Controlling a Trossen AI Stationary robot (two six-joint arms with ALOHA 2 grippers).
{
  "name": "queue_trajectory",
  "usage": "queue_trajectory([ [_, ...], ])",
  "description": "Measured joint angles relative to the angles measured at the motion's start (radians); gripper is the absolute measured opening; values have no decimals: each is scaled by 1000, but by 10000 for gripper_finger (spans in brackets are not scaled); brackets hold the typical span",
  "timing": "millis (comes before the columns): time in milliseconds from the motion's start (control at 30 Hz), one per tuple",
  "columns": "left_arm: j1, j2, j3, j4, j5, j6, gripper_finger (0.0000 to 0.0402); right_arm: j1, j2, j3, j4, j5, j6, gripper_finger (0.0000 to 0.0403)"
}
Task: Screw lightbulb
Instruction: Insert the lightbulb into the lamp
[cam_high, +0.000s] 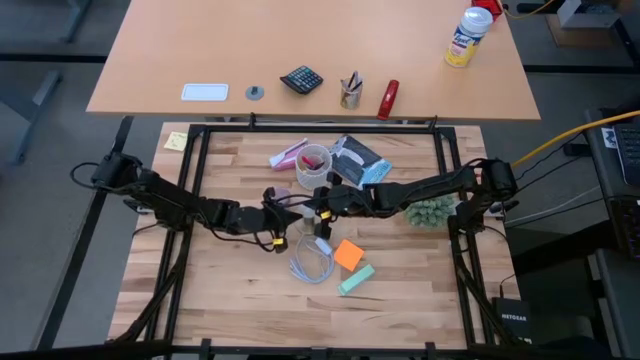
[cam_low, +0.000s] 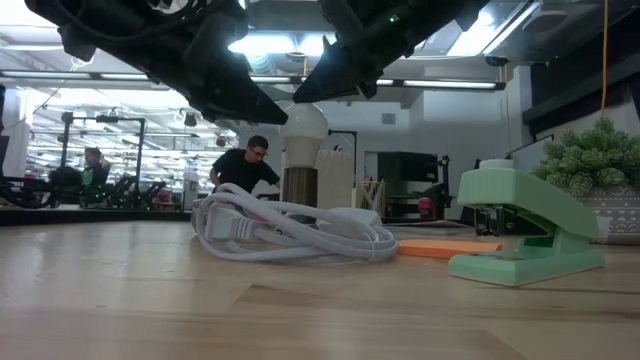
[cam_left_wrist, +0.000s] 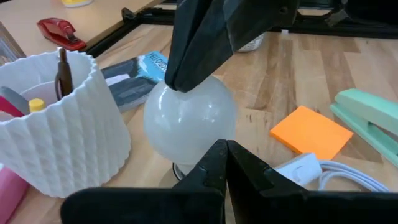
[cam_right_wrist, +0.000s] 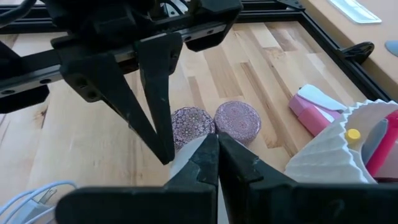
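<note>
Lightbulb (cam_low: 303, 122) is standing upright near the table's middle, its white dome seated on a dark cylindrical base (cam_low: 299, 186), so it is already placed in its holder; how deeply it is threaded I cannot tell. Going near to far in the low view: the mint stapler (cam_low: 525, 232) is sitting closest, at about four o'clock from the bulb, with the orange sticky pad (cam_low: 440, 248) just beside it. The looped white cord (cam_low: 290, 230) is lying in front of the base.

Both arms are meeting over the dome. The left gripper (cam_left_wrist: 219, 152) is pointing at it from nine o'clock with its fingers pressed together, holding nothing, the tips right against the glass. The right gripper (cam_right_wrist: 211, 144) is coming in from three o'clock, likewise closed and empty, its tip resting on the bulb's upper side.

Farther back, at roughly twelve o'clock, the white ribbed cup (cam_left_wrist: 59, 124) is holding pens.

Judging by this, placing is done and turning appears to be left or underway by pushing, not gripping.
</note>
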Motion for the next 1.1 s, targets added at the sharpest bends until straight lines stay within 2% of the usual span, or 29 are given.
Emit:
queue_trajectory([
  [500,7,1,0,-4,-155,0,1,1,0,0,-1,-12,0,7],
  [767,52,-9,0,-5,-173,44,1,2,0,0,-1,-13,0,7],
  [933,22,-68,0,-7,-173,108,1,2,0,0,0,2,0,7],
  [1033,-17,-106,0,-7,-143,106,1,2,0,0,-1,12,0,7],
  [1100,-42,-116,0,-6,-86,85,1,2,0,0,-1,20,0,7],
])
